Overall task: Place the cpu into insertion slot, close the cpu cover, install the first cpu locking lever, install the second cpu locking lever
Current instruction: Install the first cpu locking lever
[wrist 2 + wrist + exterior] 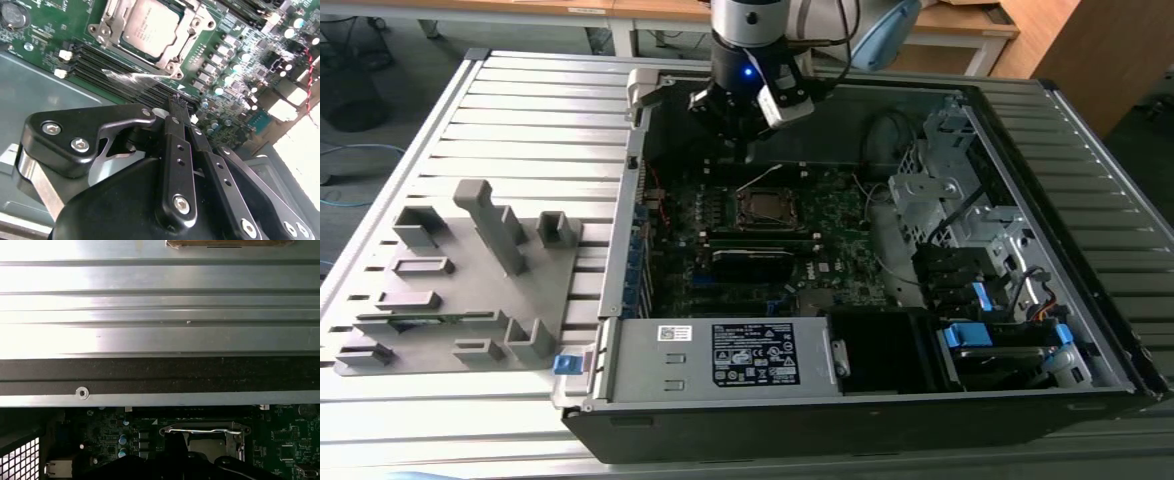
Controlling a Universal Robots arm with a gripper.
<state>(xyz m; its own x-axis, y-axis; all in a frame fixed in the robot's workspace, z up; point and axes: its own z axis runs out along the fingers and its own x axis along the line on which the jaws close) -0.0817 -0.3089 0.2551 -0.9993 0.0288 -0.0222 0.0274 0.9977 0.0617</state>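
The cpu (150,27) lies flat in the insertion slot (767,206) on the green motherboard, its silver-grey top showing. The cpu cover (192,30) lies down around it as a metal frame. A thin shiny lever (132,77) stands off the socket's side nearest my fingers; it also shows as a slim raised rod (761,178) in the exterior view. My gripper (744,148) hovers just beyond the socket's far edge, above the board. Its black fingertips (176,101) are pressed together and hold nothing. In the first wrist view the socket (210,440) sits just past the dark fingers (175,445).
The open computer case (627,200) lies on a ribbed metal table (520,110). A labelled grey power-supply box (720,355) fills its near end, and drive cages with cables (961,230) line the exterior view's right. A grey parts fixture (454,280) stands at the exterior view's left.
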